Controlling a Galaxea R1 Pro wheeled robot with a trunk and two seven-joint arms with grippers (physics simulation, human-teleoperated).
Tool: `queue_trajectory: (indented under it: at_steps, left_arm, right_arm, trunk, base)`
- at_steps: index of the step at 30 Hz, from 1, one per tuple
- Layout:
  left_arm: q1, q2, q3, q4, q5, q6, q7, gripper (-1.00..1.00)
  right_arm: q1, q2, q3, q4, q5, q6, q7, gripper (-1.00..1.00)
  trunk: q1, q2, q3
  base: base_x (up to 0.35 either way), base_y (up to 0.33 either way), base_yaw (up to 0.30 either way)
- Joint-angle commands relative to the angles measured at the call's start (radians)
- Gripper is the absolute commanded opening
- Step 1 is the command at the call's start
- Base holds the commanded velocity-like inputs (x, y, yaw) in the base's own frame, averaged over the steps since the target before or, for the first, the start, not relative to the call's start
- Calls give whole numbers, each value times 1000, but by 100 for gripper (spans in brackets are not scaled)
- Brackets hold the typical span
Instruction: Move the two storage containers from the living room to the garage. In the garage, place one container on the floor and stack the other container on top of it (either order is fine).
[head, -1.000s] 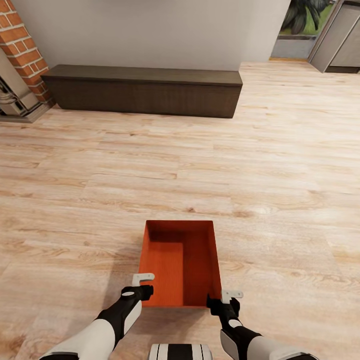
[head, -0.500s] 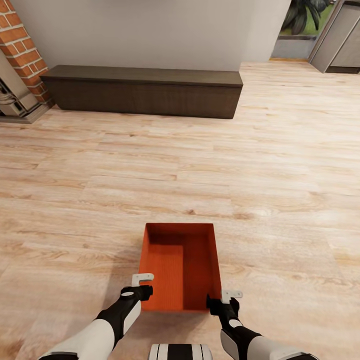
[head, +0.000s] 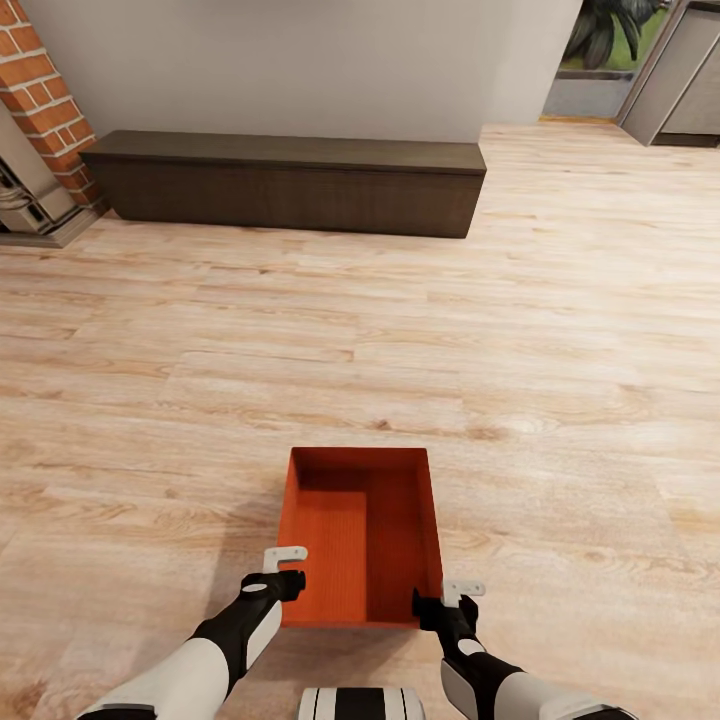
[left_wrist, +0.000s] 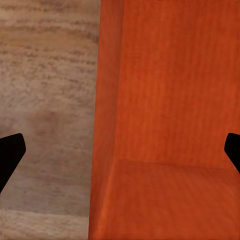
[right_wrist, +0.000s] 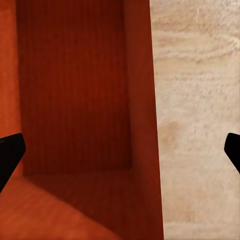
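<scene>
An open orange-red container (head: 360, 540) sits on the light wood-plank floor (head: 500, 330) just in front of the robot. The left gripper (head: 284, 562) and right gripper (head: 458, 592) hover at its near corners, fingers spread wide astride the side walls, gripping nothing. A dark bench (head: 285, 180) stands along the far wall.
</scene>
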Motion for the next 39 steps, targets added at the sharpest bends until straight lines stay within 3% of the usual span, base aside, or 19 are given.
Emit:
queue_trajectory:
  at_steps: [1,16,23,29,39]
  left_arm:
    - [0,0,3,-2,0,6,2,100]
    - [0,0,3,-1,0,6,2,100]
    - [0,36,1,9,0,4,-9,100]
    - [0,49,1,7,0,3,-13,100]
    - [0,50,-1,2,0,3,-13,100]
  right_arm:
    - [-1,0,9,1,-10,-3,-2,100]
    - [-1,0,9,1,0,-5,-1,100]
    - [-1,-2,11,1,6,-4,8,100]
    - [0,-17,12,1,64,-4,33,100]
    - [-1,-29,12,1,78,-6,45,100]
  trunk:
    - [0,0,-1]
    - [0,0,-1]
    - [0,0,-1]
    - [0,0,-1]
    - [0,0,-1]
  base:
    - [0,0,0]
    - [0,0,0]
    - [0,0,0]
    - [0,0,0]
    - [0,0,0]
